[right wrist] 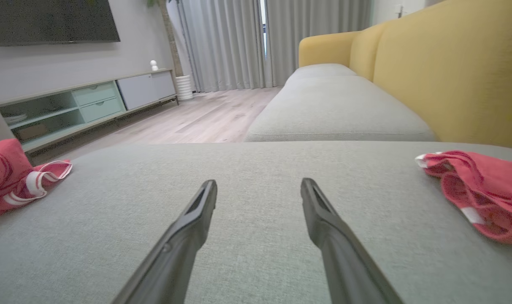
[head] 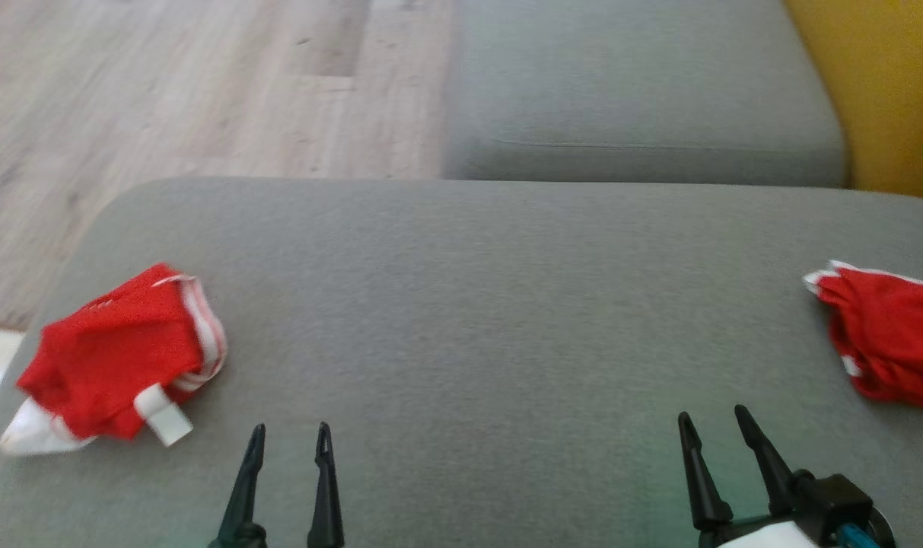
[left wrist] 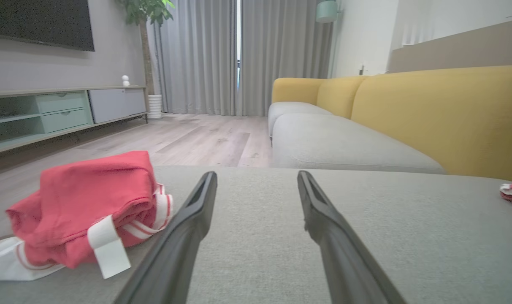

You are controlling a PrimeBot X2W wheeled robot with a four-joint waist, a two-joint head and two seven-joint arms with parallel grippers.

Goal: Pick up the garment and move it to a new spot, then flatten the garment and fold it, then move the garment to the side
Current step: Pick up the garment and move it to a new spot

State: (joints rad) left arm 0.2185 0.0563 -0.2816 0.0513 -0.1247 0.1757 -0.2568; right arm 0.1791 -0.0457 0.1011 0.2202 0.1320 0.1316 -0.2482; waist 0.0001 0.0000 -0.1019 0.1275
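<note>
Looking down from the head camera, I see a broad grey cushion [head: 491, 304] with both grippers low at its near edge. Left gripper [head: 291, 428]: two dark fingers spread apart and empty, tips pointing away from me. The left wrist view confirms the gap, with grey upholstery visible between the fingers [left wrist: 184, 228]. Right gripper [head: 712, 412]: fingers likewise spread and empty, leaning slightly leftward in the head view. Two red garments lie on the cushion. The left red garment [head: 119, 358] is a crumpled heap with white striped trim and a white tab. It rests near the cushion's left edge, just outward of the left gripper but not touching it. The right red garment [head: 887, 335], also bunched and edged in white, lies at the far right, partly cut off by the frame and well apart from the right gripper. I cannot tell which of the two the task means. Beyond the cushion are a second grey seat cushion [head: 636, 84], a yellow backrest [head: 880, 84] to its right, and a pale wooden floor [head: 164, 84] to its left. The wrist views add a low cabinet [left wrist: 61, 109], grey curtains [left wrist: 205, 55] and a dark screen [left wrist: 36, 21] on the wall.
</note>
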